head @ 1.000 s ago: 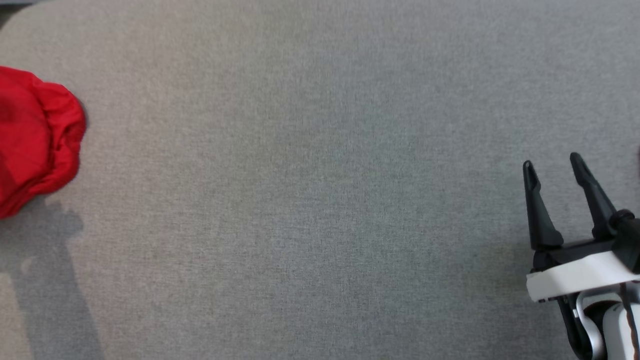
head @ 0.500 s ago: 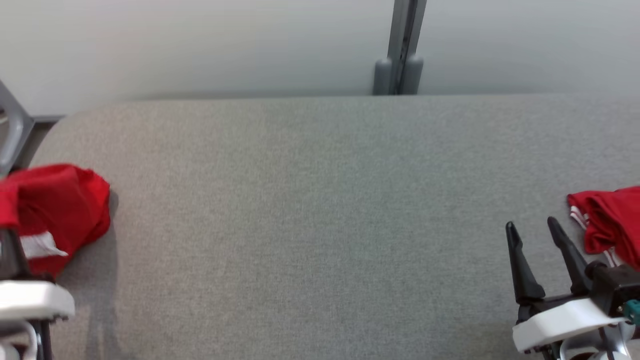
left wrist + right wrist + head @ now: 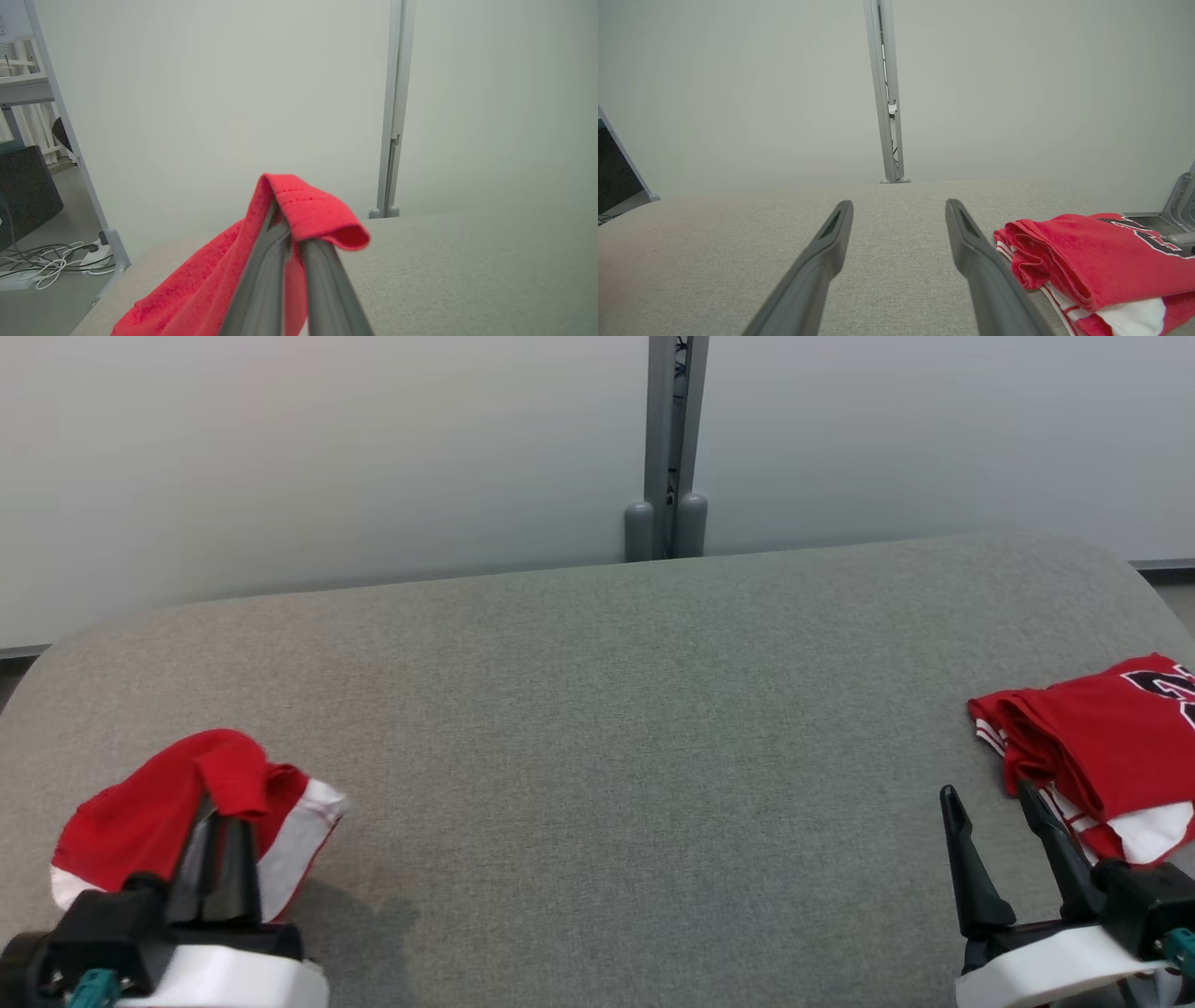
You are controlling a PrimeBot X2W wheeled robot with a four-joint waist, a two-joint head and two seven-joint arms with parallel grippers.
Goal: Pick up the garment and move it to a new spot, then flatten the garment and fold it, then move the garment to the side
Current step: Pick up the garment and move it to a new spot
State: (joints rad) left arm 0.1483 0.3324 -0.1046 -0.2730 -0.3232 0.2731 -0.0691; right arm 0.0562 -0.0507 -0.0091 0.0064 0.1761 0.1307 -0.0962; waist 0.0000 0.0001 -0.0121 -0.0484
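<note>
A red garment (image 3: 131, 817) with white trim hangs bunched from my left gripper (image 3: 217, 814) at the lower left of the head view, just above the grey padded table (image 3: 597, 709). In the left wrist view the red cloth (image 3: 313, 212) drapes over the tips of the shut left gripper (image 3: 286, 228), and its lower part trails to the table's left end. My right gripper (image 3: 987, 793) stands open at the lower right with nothing between its fingers (image 3: 831, 242).
A folded red jersey (image 3: 1092, 737) with white trim and dark lettering lies at the table's right end, just right of the right gripper's fingers (image 3: 976, 252). A grey post (image 3: 667, 448) stands against the pale wall behind the table. Cables (image 3: 42, 261) lie on the floor past the left end.
The head camera has tilted up, bringing the wall, post and folded jersey into view. My left gripper has come into view holding the red garment. The right gripper stays open.
</note>
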